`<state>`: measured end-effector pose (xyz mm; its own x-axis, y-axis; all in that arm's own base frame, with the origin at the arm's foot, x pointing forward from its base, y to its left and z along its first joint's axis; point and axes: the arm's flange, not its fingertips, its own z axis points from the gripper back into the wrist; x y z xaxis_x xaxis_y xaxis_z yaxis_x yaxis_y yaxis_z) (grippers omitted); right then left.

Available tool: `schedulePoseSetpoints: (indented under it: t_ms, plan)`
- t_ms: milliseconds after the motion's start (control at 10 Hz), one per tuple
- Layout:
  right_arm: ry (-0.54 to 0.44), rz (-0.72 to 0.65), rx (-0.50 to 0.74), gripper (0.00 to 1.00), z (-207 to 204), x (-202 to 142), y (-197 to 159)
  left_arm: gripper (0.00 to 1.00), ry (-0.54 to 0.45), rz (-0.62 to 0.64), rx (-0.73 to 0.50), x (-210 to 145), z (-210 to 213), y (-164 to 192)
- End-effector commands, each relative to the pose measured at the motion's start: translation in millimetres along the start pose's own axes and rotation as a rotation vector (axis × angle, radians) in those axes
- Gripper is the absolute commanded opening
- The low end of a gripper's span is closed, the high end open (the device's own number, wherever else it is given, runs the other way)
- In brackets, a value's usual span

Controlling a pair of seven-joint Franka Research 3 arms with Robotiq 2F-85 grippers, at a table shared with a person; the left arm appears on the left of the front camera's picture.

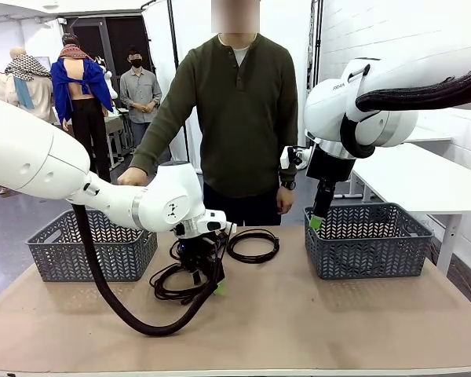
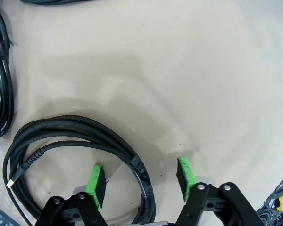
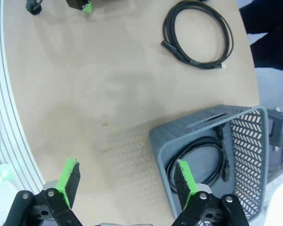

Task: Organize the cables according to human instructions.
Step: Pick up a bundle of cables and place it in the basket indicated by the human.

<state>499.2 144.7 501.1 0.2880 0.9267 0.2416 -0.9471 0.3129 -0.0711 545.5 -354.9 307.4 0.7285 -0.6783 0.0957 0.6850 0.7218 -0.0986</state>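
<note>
In the left wrist view our left gripper (image 2: 140, 181) is low on the table (image 2: 203, 70). Its green pads (image 2: 95, 183) stand apart, straddling one side of a braided cable coil (image 2: 75, 125) at lower left, with nothing pinched yet. Our right gripper (image 3: 126, 182) hangs wide open above the right basket (image 3: 254, 141), which holds another coil (image 3: 198, 162). We judge the risk is catching only some loops — the coil could spill apart on lifting, or drag the neighbouring cord (image 2: 0, 94) at the left edge.

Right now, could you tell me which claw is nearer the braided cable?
Left: the left claw straddles the braided cable; the right claw hovers at the right-hand basket, well away.
</note>
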Motion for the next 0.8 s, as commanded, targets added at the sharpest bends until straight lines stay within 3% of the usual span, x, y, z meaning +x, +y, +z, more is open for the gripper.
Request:
schedulePoseSetpoints:
  t_ms: [0, 100, 200, 700]
  plan:
    - [0.016, -0.004, -0.005, 1.00, 0.8, 0.4, 0.1, 0.27, 0.021, 0.019, 0.038, 6.8, 1.7, -2.3]
    - [0.016, -0.004, -0.005, 1.00, 0.8, 0.4, 0.1, 0.09, 0.022, 0.019, 0.037, 7.3, 1.5, -2.4]
    - [0.016, -0.004, -0.005, 1.00, 0.8, 0.4, 0.1, 0.00, 0.021, 0.022, 0.033, 7.7, 1.8, -2.1]
    - [0.016, -0.004, -0.005, 1.00, 0.8, 0.4, 0.1, 0.00, 0.026, 0.026, 0.030, 8.6, 6.4, -5.9]
